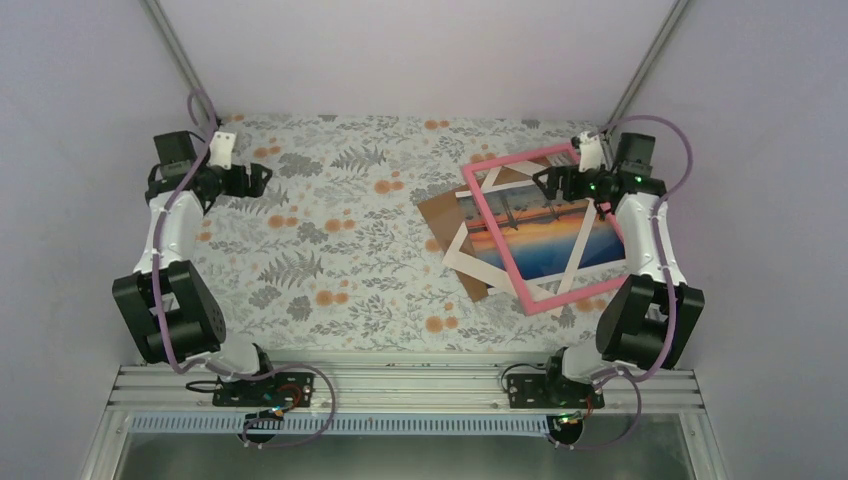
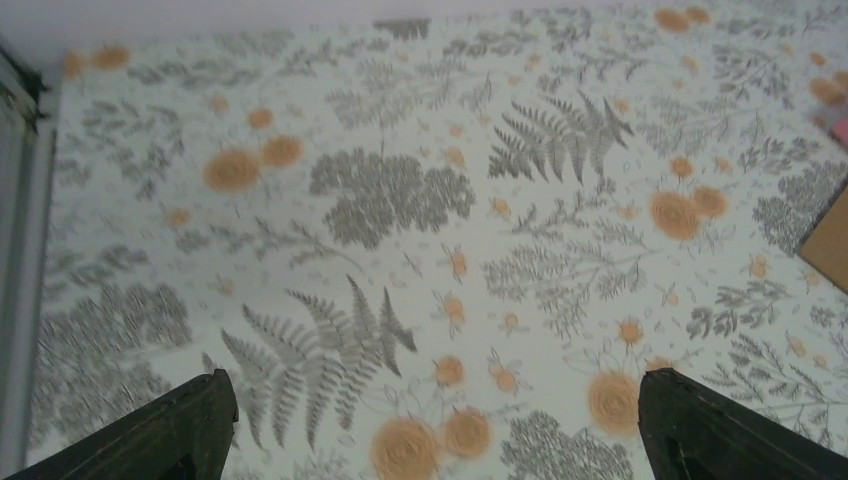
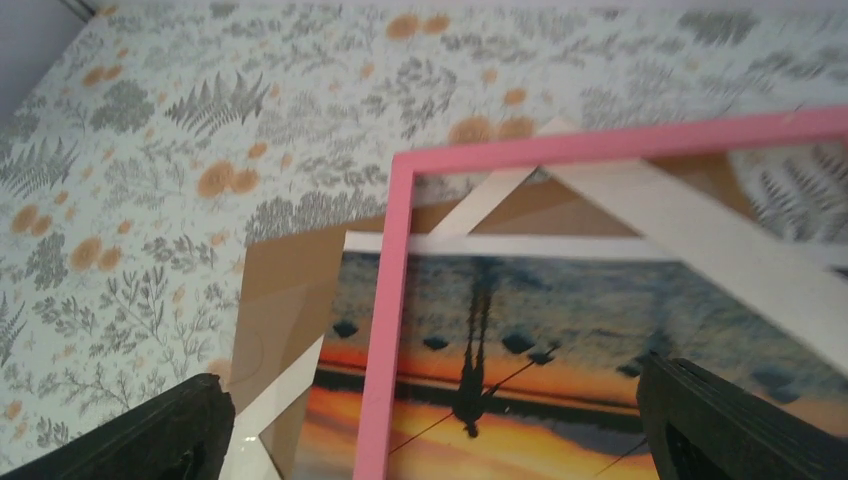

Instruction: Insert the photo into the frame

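From above, the flowered counter [image 1: 350, 230] carries a loose pile on its right half. The pink frame [image 1: 496, 240] lies on top, turned at an angle. The photo [image 1: 540, 235] lies under its pane and is not lined up with it. A white mat [image 1: 470, 268] and a brown board [image 1: 440, 215] stick out on the left of the pile. My right pincer [image 1: 540, 183] hangs over the far part of the frame, and my right arm covers the right end of the photo. My left pincer [image 1: 262, 180] is well apart, over the far left of the counter.

In the left wrist view, the left pincer [image 2: 430, 440] is wide open and holds nothing. Only the counter [image 2: 400, 200] is below it. A corner of the board [image 2: 830, 240] shows at the right edge.

In the right wrist view, the right pincer [image 3: 440, 440] is also wide open and holds nothing. Below it, one bar of the frame [image 3: 385, 330] crosses the photo [image 3: 520, 350]. The mat [image 3: 700, 230] runs slanted under the frame, and the board [image 3: 280, 290] lies at the left.
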